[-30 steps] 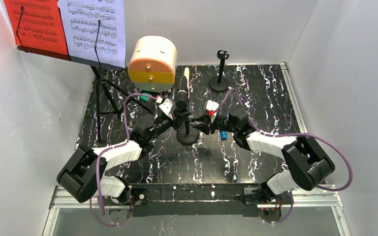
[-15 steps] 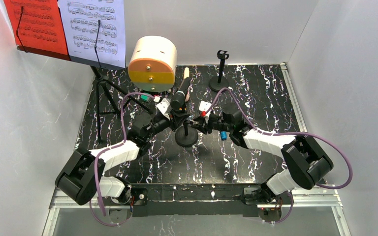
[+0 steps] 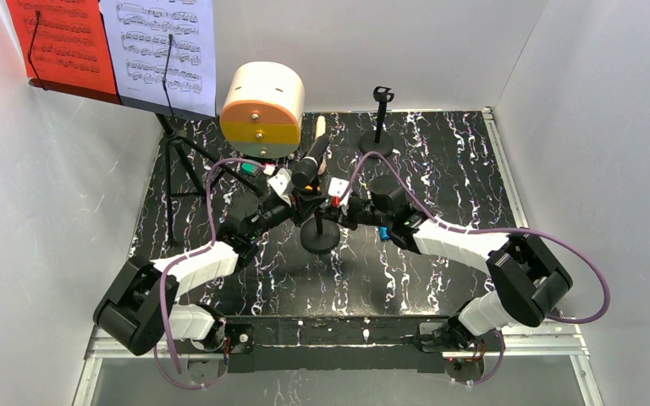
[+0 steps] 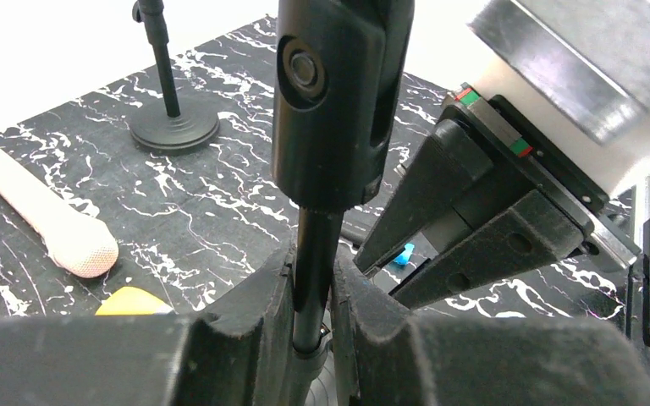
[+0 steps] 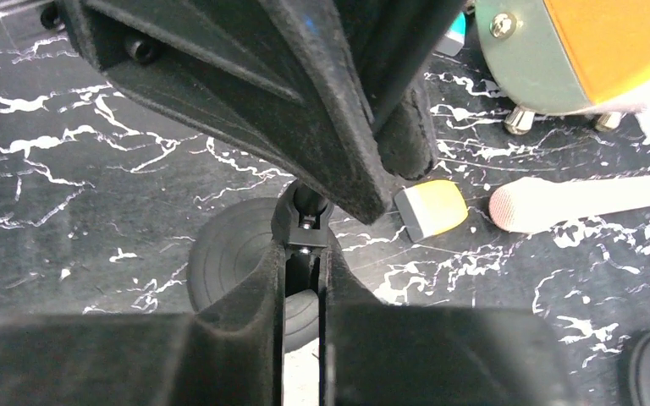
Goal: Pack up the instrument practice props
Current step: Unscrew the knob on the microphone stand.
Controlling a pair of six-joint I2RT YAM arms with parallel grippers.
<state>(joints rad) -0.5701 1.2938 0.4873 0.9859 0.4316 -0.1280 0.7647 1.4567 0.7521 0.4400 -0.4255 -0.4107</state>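
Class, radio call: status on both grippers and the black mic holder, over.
Left gripper shut on pole of black round-based mic holder. Right gripper nearly shut around same pole, grip unconfirmed. Black microphone sits in its clip. Cream microphone lying close behind.

A black perforated tripod music rack [image 3: 172, 165] stands in the black marbled tabletop's [image 3: 448, 186] far left corner, a red sheet-music page [image 3: 59, 42] left of a white page [image 3: 165, 51] on it. Along the far edge, rightward: a cream-and-orange rounded box [image 3: 262, 106], a cream microphone [image 4: 46, 216] lying beside it, a small black round-based mic holder [image 3: 377, 142]. At the centre a second such holder [image 3: 320, 236] carries a black microphone [image 3: 307, 169].
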